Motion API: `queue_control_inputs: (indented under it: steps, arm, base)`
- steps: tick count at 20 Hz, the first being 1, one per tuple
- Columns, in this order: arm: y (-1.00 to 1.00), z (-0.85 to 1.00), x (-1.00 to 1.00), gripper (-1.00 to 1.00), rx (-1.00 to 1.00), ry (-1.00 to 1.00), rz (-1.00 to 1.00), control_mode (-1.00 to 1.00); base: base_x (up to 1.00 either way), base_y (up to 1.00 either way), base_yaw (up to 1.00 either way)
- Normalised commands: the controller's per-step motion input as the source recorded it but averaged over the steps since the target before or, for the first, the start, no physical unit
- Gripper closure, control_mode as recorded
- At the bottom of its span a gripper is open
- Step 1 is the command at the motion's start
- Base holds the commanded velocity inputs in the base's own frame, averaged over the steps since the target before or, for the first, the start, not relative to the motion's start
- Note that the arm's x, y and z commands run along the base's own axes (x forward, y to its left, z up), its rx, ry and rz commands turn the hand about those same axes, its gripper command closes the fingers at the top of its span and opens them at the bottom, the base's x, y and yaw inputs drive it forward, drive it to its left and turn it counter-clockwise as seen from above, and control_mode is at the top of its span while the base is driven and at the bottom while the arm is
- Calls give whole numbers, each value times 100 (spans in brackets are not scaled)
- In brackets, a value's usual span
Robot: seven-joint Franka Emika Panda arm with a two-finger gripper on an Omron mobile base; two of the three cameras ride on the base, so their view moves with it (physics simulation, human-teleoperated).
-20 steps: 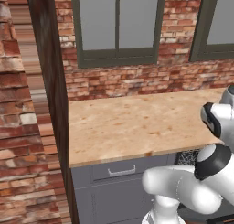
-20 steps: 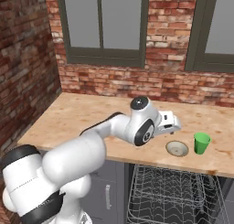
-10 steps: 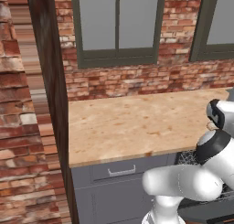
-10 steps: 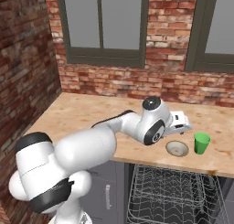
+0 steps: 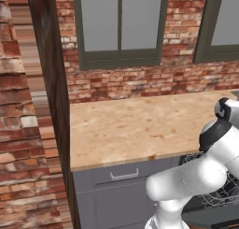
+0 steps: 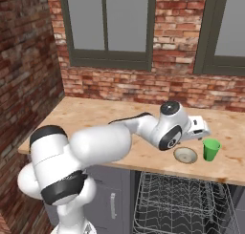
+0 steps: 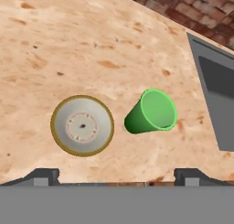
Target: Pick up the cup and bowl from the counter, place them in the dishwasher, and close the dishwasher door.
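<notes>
- Nearest you, under the front edge of the desk (image 6: 95, 114), the dishwasher (image 6: 178, 202) stands open with its wire rack (image 6: 182, 199) pulled out and nothing in it, so neither item has gone in yet; the door itself I cannot make out.
- Just above that, close to the desk's front edge toward its right end, the bowl (image 6: 185, 155) sits upright and flat, and the cup (image 6: 211, 149) stands just beside it on the right, apart from it.
- From the hand view you look down on both: the bowl (image 7: 82, 125) to the left, the cup (image 7: 152, 112) to the right with its open mouth facing the camera.
- The gripper (image 6: 200, 129) hovers over the desk just behind the pair, nearer the cup; its jaws read as released, the two dark tips spread wide at the bottom of the hand view with nothing between them.
- The step in hand looks like the reach for the cup. Centre the cup between the tips before you descend, keep clear of the bowl, and close on the tapered wall low down so it does not squirt out.
- Farther back, the desk runs to the brick wall (image 6: 143, 87) under the windows (image 6: 107, 25).
</notes>
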Motion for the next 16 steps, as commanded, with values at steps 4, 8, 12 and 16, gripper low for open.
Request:
queue_control_inputs:
  steps: [4, 8, 12, 16]
  arm:
    - [-28, -3, 23, -100, 0, 0, 0, -100]
    - [-22, -15, 30, -100, 0, 0, 0, -100]
    - [-18, -20, 26, -100, 0, 0, 0, -100]
    - [-18, -19, 23, -100, 0, 0, 0, -100]
  base:
    - [0, 0, 0]
    - [0, 0, 0]
    - [0, 0, 0]
    - [0, 0, 0]
